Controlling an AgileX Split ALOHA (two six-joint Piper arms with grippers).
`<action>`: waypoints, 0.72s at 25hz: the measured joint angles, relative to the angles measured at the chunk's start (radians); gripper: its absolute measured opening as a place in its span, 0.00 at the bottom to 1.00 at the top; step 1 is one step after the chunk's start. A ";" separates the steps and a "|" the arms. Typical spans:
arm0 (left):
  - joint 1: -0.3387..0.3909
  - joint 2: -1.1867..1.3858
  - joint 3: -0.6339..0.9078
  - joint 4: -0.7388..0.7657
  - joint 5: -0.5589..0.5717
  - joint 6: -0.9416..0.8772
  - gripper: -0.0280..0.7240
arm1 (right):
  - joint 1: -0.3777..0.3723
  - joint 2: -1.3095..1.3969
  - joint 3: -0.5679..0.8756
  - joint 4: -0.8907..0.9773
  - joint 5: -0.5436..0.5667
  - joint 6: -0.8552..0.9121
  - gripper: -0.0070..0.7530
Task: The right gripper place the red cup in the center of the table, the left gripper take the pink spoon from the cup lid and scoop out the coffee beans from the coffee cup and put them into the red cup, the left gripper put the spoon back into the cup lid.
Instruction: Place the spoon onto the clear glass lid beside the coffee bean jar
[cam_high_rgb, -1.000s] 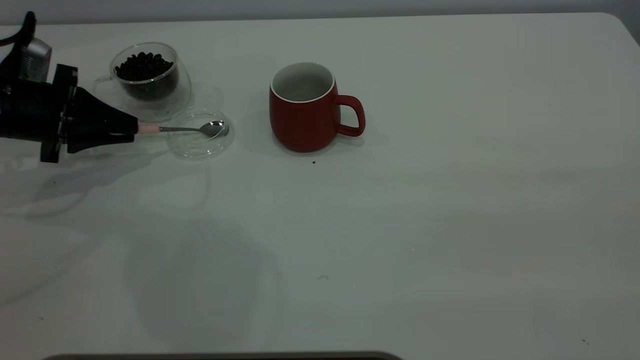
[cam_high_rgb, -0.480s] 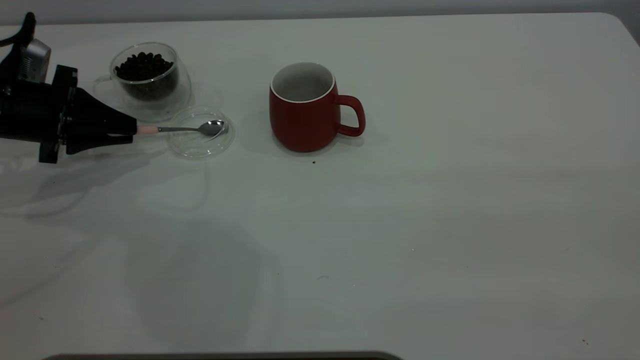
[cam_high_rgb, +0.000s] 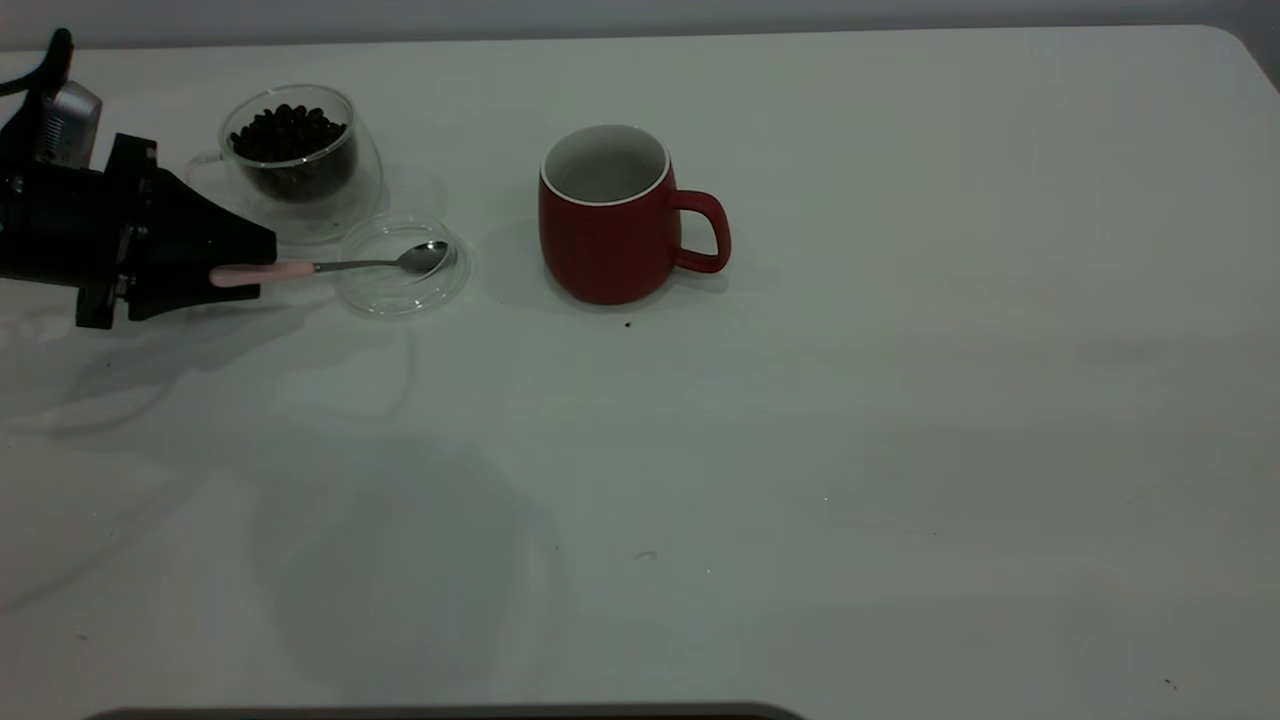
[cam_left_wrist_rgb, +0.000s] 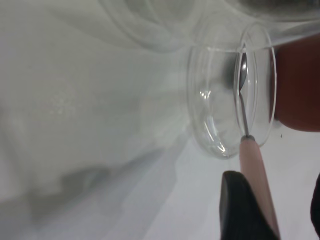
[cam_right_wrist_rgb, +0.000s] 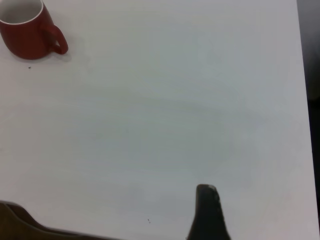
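Observation:
The red cup (cam_high_rgb: 610, 235) stands upright near the middle of the table (cam_high_rgb: 800, 450), handle to the right; it also shows in the right wrist view (cam_right_wrist_rgb: 27, 32). The coffee cup (cam_high_rgb: 300, 165) with coffee beans (cam_high_rgb: 288, 132) stands at the far left. The cup lid (cam_high_rgb: 400, 305) lies in front of it. The pink spoon (cam_high_rgb: 330, 266) rests with its bowl in the lid and its handle between the fingers of my left gripper (cam_high_rgb: 262, 268). That gripper is open, with the handle (cam_left_wrist_rgb: 252, 160) beside one finger. Of my right gripper only one finger (cam_right_wrist_rgb: 207, 212) shows.
The table's far edge runs just behind the coffee cup. A small dark speck (cam_high_rgb: 628, 324) lies in front of the red cup. A dark strip shows at the table's near edge (cam_high_rgb: 450, 712).
The left gripper's jaws have parted. More of the pink handle now shows, lying lower. The spoon bowl stays in the lid.

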 joint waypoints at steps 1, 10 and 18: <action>0.000 0.000 0.000 0.000 -0.003 0.000 0.59 | 0.000 0.000 0.000 0.000 0.000 0.000 0.79; 0.000 0.000 0.000 -0.007 -0.053 -0.004 0.60 | 0.000 0.000 0.000 0.000 0.000 0.000 0.79; 0.000 -0.086 -0.002 0.039 -0.122 -0.064 0.60 | 0.000 0.000 0.000 0.000 0.000 0.000 0.79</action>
